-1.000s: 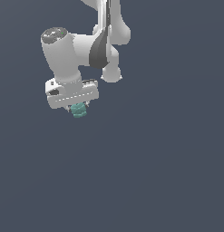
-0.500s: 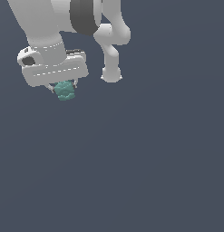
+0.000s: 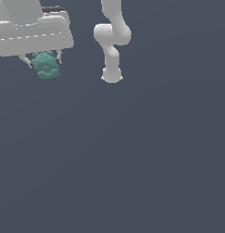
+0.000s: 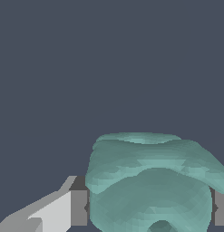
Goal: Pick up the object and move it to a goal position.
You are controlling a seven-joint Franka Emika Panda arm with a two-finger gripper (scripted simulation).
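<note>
1. I found the gripper (image 3: 44, 61) at the upper corner of the exterior view's left.
2. Its fingers (image 4: 78, 207) were pinching the teal object (image 3: 46, 65) from both sides.
3. I saw the object held clear above the dark worktop (image 3: 132, 159).

A plain dark slate-grey surface (image 3: 145, 159) fills the exterior view, uniform in tone, without markings, edges or seams. The wrist view shows the same flat grey (image 4: 109, 63), equally featureless. No other non-task item appears.
</note>
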